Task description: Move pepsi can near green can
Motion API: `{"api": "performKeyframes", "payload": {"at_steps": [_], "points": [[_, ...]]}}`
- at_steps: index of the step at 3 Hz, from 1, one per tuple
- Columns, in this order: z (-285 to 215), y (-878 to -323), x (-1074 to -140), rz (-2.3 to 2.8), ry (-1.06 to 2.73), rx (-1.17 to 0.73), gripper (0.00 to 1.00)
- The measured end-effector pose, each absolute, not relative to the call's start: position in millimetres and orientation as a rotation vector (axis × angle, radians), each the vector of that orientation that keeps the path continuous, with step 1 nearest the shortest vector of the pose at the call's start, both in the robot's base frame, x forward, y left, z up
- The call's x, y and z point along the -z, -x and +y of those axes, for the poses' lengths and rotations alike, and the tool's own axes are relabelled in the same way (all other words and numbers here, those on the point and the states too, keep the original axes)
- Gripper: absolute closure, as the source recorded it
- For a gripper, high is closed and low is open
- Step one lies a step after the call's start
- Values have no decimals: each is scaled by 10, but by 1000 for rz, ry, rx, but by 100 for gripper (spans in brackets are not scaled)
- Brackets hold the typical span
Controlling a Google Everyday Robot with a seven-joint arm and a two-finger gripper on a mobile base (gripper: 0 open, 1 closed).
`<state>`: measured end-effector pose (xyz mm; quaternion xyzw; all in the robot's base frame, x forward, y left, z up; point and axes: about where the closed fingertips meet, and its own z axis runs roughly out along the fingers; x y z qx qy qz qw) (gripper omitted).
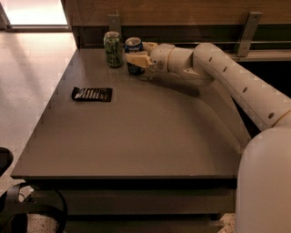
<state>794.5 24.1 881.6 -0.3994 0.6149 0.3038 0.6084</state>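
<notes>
A dim view looks down across a plain grey-brown bench toward a wooden back wall. At the far edge of the bench, left of centre, two drink cans stand upright just beside each other, with a narrow gap between them. The left one is the green can, pale green with a darker green and white pattern and a silver top; its print cannot be read. To its right is the pepsi can, dark blue with a silver top and light markings on its side; no lettering on it can be made out. A white robot arm reaches in from the lower right, stretching across the back of the bench to the blue can. Its end effector, with pale yellowish fingers, is opening around the pepsi can: one finger crosses the can's near side about halfway up and the other sits behind it near the rim. The can's base appears to rest on the bench. Well apart from the cans, nearer the left edge, a flat black snack packet lies on the bench, with a row of light marks too small to read. Two grey metal brackets stand against the back wall. A pale floor lies to the left of the bench.
</notes>
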Motion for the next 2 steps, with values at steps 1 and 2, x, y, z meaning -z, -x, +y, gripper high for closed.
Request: {"api": "performKeyframes", "payload": {"at_steps": [1,2], "points": [[286,-7940,-8815,1418,926,-707,0],[287,-7939,-8815,1418,926,-708,0]]}}
